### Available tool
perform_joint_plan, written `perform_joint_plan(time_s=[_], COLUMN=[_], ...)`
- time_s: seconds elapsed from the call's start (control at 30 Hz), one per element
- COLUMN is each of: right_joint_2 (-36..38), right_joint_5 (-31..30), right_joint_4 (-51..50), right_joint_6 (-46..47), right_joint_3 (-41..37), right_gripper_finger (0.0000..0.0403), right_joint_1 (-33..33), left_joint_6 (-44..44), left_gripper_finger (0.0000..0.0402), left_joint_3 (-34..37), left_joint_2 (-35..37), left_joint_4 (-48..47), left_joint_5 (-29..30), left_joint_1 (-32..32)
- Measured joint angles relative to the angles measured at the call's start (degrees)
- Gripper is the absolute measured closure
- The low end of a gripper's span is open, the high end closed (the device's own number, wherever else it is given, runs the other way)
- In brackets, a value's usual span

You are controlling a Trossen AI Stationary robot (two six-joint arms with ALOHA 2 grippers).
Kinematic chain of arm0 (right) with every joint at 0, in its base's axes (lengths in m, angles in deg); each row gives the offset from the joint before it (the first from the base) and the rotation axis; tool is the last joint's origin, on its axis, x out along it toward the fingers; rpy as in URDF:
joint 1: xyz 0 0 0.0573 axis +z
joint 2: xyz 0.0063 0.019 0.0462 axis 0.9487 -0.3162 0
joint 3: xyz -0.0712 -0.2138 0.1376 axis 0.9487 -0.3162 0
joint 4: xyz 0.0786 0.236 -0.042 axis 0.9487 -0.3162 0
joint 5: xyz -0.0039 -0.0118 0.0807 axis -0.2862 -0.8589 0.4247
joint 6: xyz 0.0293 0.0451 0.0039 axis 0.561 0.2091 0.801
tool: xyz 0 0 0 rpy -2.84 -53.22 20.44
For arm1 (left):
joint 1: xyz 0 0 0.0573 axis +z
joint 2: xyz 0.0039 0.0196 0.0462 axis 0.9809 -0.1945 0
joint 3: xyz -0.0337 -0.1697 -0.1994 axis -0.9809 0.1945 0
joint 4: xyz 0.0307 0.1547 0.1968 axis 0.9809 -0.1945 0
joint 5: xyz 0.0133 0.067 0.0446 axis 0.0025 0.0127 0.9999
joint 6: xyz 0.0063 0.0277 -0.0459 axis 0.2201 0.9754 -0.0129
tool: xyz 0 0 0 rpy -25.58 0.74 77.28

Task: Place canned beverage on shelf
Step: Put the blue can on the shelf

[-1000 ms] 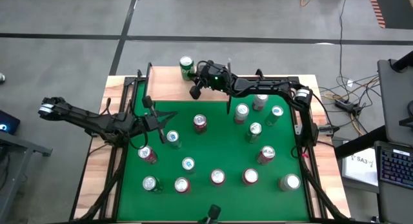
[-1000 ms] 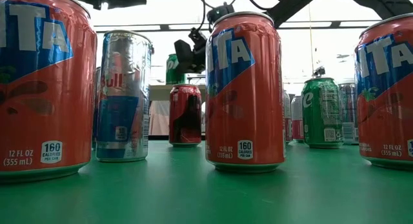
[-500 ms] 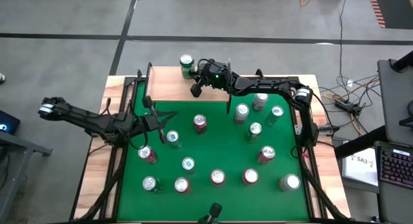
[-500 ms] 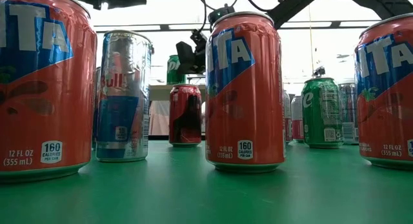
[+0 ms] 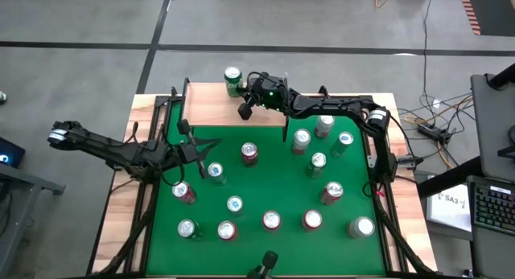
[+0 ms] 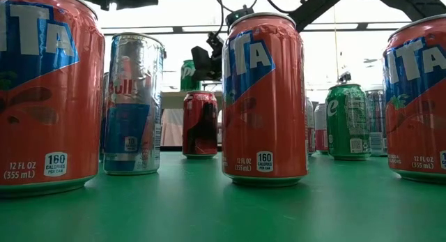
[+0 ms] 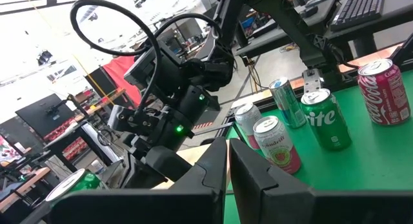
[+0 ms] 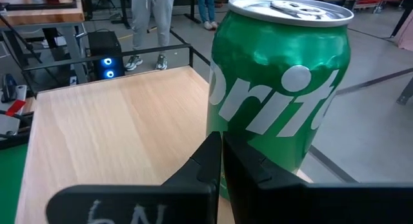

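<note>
A green Sprite can [image 5: 232, 79] stands upright on its base at the far edge of the shelf [image 5: 205, 110], a light-wood board at the table's far side. In the right wrist view the can [image 8: 277, 88] fills the picture just behind my right gripper [image 8: 220, 146], which is shut and points level at the can's lower side. The low view shows the can [image 6: 189, 74] and my right gripper [image 6: 203, 63] beside it. My left gripper [image 5: 201, 154] waits shut over the table's left part, its fingers [image 7: 228, 161] holding nothing. My right gripper's shut fingertips [image 8: 210, 153] stand level against the lower side of the green can [image 8: 258, 153]. They hide the spot, so I cannot tell whether they touch it. The can stays upright on the shelf.
Several cans stand spread over the green table top [image 5: 273, 162], red, green and silver, three big orange ones close to the low camera [image 6: 265, 95]. A black rail [image 8: 97, 59] edges the shelf. A person's legs [image 8: 151, 24] show beyond the table.
</note>
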Motion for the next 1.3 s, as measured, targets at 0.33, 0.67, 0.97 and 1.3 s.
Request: perform_joint_plan(time_s=[0.33,0.67,0.97,1.3], right_joint_2=[0.0,0.0,0.0,0.0], right_joint_5=[1.4,3.0,1.9,1.6], right_joint_4=[0.0,3.3,3.6,3.4], right_joint_6=[0.1,-0.4,-0.8,-0.8], right_joint_3=[0.0,0.0,0.0,0.0], right_gripper_finger=[0.0394,0.0394,0.0394,0.0394], right_joint_1=[-0.2,-0.1,-0.7,-1.0], left_joint_6=[0.0,0.4,0.4,0.4], left_gripper_finger=[0.0399,0.0399,0.0399,0.0399], left_joint_3=[0.0,0.0,0.0,0.0], left_joint_2=[0.0,0.0,0.0,0.0], left_joint_4=[0.0,0.0,0.0,0.0], left_joint_5=[0.0,0.0,0.0,0.0], left_joint_1=[0.0,0.0,0.0,0.0])
